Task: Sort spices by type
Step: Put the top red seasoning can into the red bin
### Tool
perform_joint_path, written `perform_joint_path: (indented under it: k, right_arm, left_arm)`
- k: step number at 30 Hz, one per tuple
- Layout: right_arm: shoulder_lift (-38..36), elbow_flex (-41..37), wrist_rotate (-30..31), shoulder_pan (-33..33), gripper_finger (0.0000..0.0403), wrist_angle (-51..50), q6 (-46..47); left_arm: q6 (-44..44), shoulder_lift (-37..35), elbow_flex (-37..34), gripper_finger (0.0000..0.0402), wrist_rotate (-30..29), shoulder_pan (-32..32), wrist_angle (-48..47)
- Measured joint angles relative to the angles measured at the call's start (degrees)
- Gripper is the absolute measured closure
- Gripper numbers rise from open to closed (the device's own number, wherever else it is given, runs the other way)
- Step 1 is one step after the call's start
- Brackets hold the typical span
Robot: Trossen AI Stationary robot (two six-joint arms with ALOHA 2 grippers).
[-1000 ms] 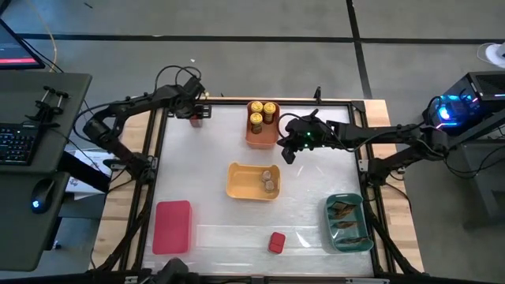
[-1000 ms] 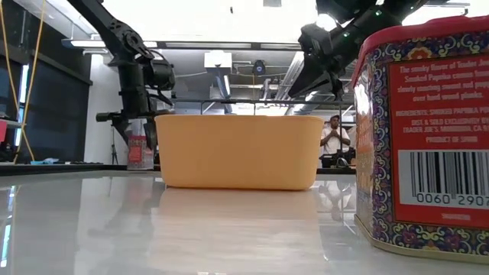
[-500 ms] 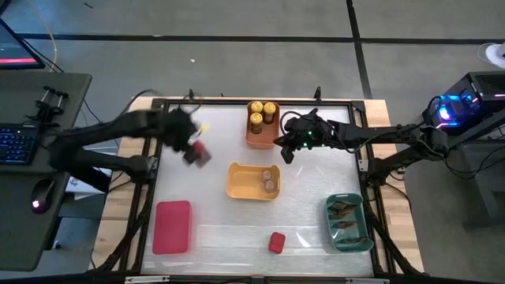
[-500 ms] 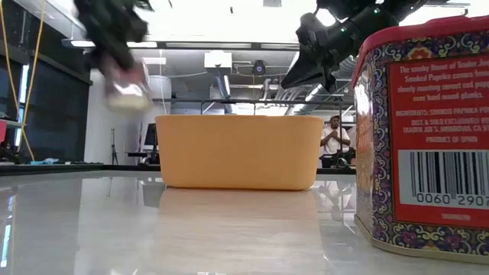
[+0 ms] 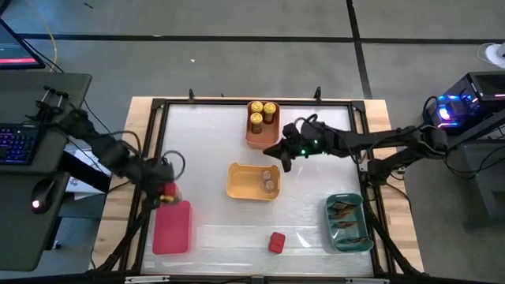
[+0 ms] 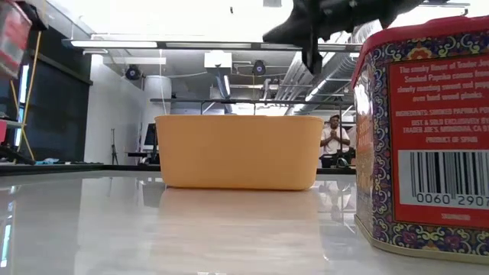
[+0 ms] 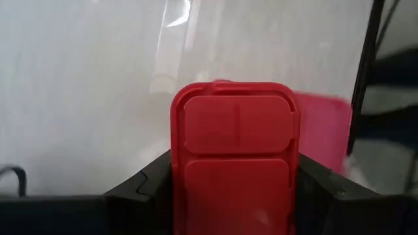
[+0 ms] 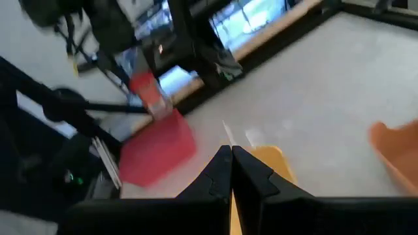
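Note:
My left gripper (image 5: 167, 192) is shut on a red spice tin (image 7: 235, 156), lifted over the far end of the red bin (image 5: 172, 227) at the near left. A second red tin (image 5: 276, 241) stands on the table near the front edge. Yellow-lidded jars (image 5: 263, 114) stand in the orange bin (image 5: 251, 136), grey-brown jars (image 5: 270, 180) in the yellow bin (image 5: 241, 183), and brownish packets (image 5: 347, 221) lie in the teal bin (image 5: 330, 229). My right gripper (image 5: 276, 151) hangs shut and empty between the orange and yellow bins. My left gripper pinches the red tin between its two fingers, one on each of two opposite sides (image 7: 175, 176). The fingers (image 7: 147, 189) slant steeply down from above. The tin's lidded top faces the wrist camera. The tin is lifted clear, with the table and the red bin below it.
The dark frame rail (image 5: 154, 158) runs along the table's left edge close to my left arm. Bare table lies between the red bin and the yellow bin. In the low view the near tin (image 6: 428, 137) fills the right side, and a person (image 6: 332, 141) stands far behind.
My left gripper has swung from the table's far left corner toward the near edge, rising and rolling, and has carried the red tin off the table to above the red bin. My right gripper has tipped up a little and shifted slightly toward the left.

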Motion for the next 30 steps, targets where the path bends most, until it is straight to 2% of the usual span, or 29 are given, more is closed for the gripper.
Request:
perform_joint_path:
  k: [2,7,10,12,16,21,30]
  right_arm:
    - [0.0,0.0,4.1,2.43,0.0403,2.2,1.73]
    - [0.0,0.0,14.95,7.7,0.0403,3.69,7.88]
    - [0.0,0.0,19.12,10.06,0.0403,3.64,10.05]
    - [0.02,0.0,20.86,11.19,0.0403,3.63,10.59]
    - [0.02,0.0,22.36,12.43,0.0403,3.62,10.81]
    - [0.02,0.0,22.08,12.65,0.0403,3.57,9.44]
    - [0.02,0.0,21.84,12.5,0.0403,1.32,6.06]
  left_arm:
    - [2.7,1.84,0.02,0.0215,-0.82,-3.31,0.6]
    - [2.79,6.29,0.0,0.0215,-4.85,-9.39,0.66]
    - [2.54,8.12,-0.3,0.0215,-6.35,-13.43,1.6]
    - [1.35,8.46,-1.43,0.0215,-6.71,-15.87,5.55]
    - [-4.16,8.66,-5.97,0.0215,-6.85,-19.72,14.95]
    - [-13.0,9.58,-11.89,0.0215,-9.27,-20.43,14.59]
    - [-11.35,14.29,-14.16,0.0215,-9.38,-20.48,16.2]
